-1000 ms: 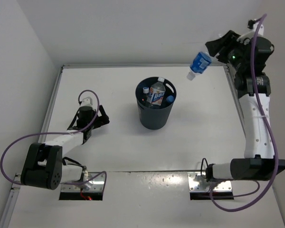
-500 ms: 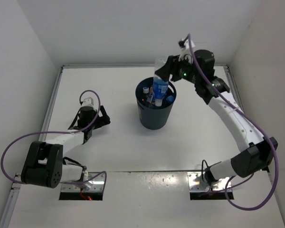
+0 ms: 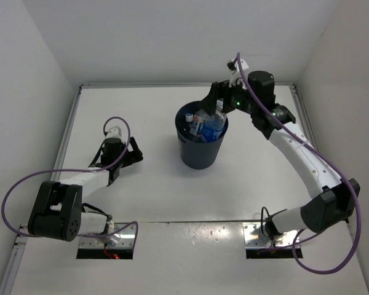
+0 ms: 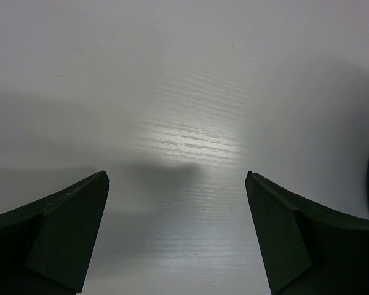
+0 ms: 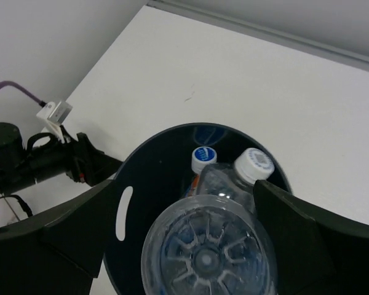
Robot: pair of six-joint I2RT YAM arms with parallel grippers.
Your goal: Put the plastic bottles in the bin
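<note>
The right gripper (image 3: 219,102) hangs directly above the bin (image 3: 200,153), over the part of the rim that is farthest from the arm bases. In the right wrist view its two fingers stand wide apart (image 5: 184,182). Just below and between them is a clear bottle (image 5: 206,255), inside the mouth of the bin (image 5: 132,178), with its ribbed base turned up toward the camera. On the side of the left finger (image 5: 80,246) there is a visible gap between finger and bottle, and a handle slot (image 5: 124,212) of the bin shows there. On the side of the other finger the bottle's edge meets the finger in the picture, and I cannot tell if they touch. Beyond this bottle, deeper in the bin, two white caps (image 5: 256,161) with blue print lie side by side. From the top view the plastic bottles (image 3: 203,121) are crowded together in the bin and reach up to about its rim. The left gripper (image 3: 132,153) is low over the table (image 3: 258,178), well apart from the bin. Its fingers are also spread wide (image 4: 176,175), and only the bare white table (image 4: 184,80) shows between them.
</note>
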